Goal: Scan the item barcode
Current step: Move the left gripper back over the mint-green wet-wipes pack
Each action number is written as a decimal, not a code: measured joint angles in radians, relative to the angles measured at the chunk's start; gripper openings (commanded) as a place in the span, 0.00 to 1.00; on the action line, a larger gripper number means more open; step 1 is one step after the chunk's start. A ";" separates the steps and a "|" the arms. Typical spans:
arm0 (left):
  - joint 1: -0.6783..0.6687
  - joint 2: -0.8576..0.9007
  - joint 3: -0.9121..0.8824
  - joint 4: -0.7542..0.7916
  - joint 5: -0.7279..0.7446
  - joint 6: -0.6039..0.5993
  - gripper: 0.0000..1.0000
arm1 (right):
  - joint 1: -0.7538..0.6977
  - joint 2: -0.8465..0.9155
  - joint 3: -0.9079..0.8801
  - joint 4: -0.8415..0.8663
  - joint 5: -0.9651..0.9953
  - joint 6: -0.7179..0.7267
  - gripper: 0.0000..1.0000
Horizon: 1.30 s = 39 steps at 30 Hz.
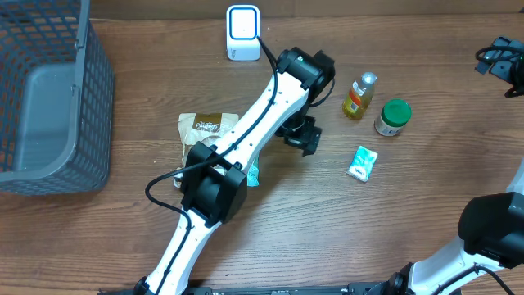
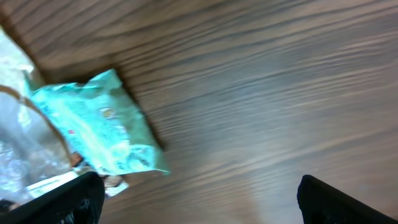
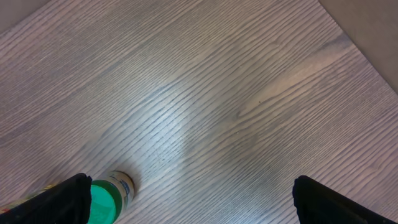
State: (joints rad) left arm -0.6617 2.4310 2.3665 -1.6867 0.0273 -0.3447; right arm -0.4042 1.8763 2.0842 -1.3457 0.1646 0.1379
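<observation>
The left gripper [image 2: 199, 202] hung over the middle of the worktop with its fingers spread wide and nothing between them. Just beside it a small teal packet [image 2: 99, 127] lay flat on the wood, one end against a crinkly brown pouch [image 1: 205, 131]. From above, most of the packet was hidden under the arm. It looked light, soft and slick, a film wrapper likely to buckle if squeezed across the middle. A pinch on one sealed short edge seemed the safest hold, leaving the printed face free to turn toward the white scanner [image 1: 243, 33] at the far edge. The right gripper [image 3: 189, 202] was also spread and empty toward the far right corner, with a green-capped jar [image 3: 106, 199] nearby.
</observation>
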 measured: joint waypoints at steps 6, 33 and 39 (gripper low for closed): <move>0.050 0.000 -0.084 0.000 -0.029 0.016 0.98 | 0.000 0.000 0.000 0.000 0.000 0.000 1.00; 0.067 0.000 -0.221 -0.001 -0.074 -0.002 0.47 | 0.000 0.000 0.000 0.000 0.000 0.000 1.00; 0.067 0.000 -0.222 0.000 -0.091 -0.018 0.04 | 0.000 0.000 0.000 0.000 0.000 0.000 1.00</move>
State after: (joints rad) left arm -0.5945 2.4310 2.1441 -1.6871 -0.0639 -0.3626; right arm -0.4042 1.8763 2.0842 -1.3460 0.1646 0.1375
